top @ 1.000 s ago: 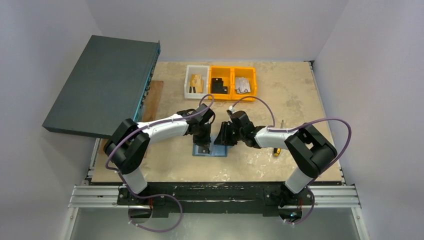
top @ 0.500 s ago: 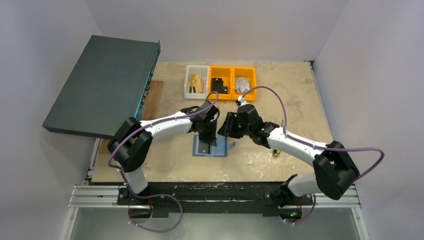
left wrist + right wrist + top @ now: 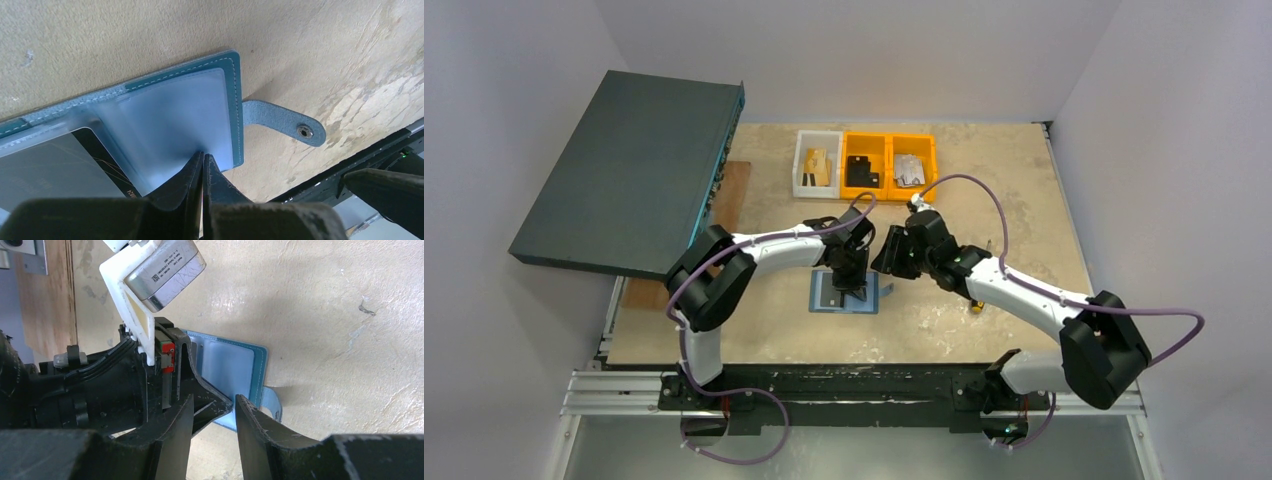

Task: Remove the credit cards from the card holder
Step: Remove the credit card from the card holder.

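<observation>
Barely begun: 1 credit card (image 3: 55, 165) sits in the card holder (image 3: 170, 100).
Left gripper (image 3: 202, 156) clenched atop it, right gripper (image 3: 212, 412) released.

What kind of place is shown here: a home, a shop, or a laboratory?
Probably a robotics laboratory bench: left arm and right arm mounted on a metal rail, plain white walls around the worn table, orange bins of small parts.

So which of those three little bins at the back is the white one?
The leftmost bin, holding tan pieces; the middle bin and right bin are both orange.
</observation>
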Robot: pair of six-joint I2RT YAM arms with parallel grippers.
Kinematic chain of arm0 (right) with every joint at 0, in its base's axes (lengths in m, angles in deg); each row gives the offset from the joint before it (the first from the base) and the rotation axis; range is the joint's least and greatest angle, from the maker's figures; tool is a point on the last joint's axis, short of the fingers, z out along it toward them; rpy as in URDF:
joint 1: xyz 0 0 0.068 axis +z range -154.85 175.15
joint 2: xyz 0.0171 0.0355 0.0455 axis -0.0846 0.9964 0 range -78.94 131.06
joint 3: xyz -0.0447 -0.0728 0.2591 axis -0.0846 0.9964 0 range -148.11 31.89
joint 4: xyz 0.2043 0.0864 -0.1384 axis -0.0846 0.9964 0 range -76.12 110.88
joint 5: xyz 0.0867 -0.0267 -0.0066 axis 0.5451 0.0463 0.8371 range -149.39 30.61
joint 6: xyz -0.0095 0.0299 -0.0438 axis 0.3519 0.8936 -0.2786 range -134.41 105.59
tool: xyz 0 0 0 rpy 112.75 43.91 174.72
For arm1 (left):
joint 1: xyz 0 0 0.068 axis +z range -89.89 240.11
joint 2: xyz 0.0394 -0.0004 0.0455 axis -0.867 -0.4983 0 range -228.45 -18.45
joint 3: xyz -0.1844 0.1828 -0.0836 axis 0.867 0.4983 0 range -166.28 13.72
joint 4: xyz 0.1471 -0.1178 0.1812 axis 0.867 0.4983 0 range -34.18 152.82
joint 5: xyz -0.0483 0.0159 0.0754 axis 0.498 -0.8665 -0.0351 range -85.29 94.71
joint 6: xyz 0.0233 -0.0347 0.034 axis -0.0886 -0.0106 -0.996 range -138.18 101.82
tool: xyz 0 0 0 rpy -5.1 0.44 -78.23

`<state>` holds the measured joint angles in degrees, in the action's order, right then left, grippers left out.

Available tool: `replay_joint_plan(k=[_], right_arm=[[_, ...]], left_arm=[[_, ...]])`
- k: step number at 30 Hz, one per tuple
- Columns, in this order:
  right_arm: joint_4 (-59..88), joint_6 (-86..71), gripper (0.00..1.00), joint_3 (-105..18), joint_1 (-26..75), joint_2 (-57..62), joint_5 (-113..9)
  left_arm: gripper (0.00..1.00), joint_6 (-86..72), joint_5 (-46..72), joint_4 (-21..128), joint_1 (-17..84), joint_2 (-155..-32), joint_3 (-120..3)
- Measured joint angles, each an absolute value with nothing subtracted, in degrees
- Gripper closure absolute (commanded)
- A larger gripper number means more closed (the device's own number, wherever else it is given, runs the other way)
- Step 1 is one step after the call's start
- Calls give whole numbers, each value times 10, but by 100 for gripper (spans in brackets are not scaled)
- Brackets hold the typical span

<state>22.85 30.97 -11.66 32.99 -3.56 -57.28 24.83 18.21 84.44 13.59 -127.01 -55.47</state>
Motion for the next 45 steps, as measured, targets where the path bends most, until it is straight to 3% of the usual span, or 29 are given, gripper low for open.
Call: replay_joint_plan(k=[7, 21, 30, 45], right_arm=[[222, 308, 63, -117, 330, -22, -563], [163, 313, 64, -123, 350, 60, -507], [109, 334, 64, -139, 367, 161, -451], [81, 337, 64, -150, 367, 189, -433]], left_arm=[[96, 247, 165, 856, 136, -1255, -555], [89, 226, 38, 939, 193, -1093, -513], [90, 227, 43, 910, 226, -1096, -433], [92, 229, 71, 845, 225, -1131, -419]])
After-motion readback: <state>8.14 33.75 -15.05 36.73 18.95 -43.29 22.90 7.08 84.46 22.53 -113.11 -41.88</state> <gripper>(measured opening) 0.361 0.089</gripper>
